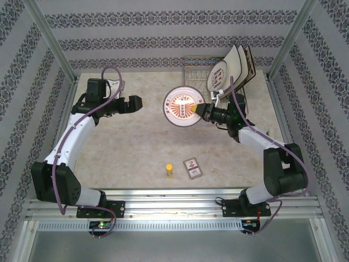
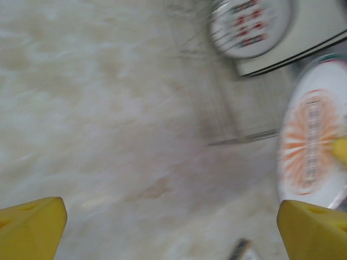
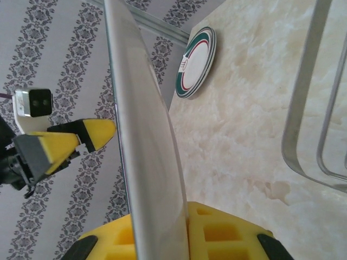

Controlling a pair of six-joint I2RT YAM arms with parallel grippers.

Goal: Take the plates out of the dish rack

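Clamped tight, my right gripper (image 1: 200, 109) pinches the right-hand rim of a round orange-patterned plate (image 1: 183, 106) and holds it over the table (image 1: 136, 147), just left of the dish rack (image 1: 194, 67). From my wrist the plate runs edge-on, straight out from between the pads (image 3: 217, 233), its free rim pointing left — toward my left gripper (image 1: 133, 103), which hangs with its jaws spread wide, near that rim but not touching it. So the plate sits between my two claws, and I judge the coming move goes leftward, away from the rack — where another round plate (image 1: 218, 77) and the square plates (image 1: 235, 64) lean, waiting.
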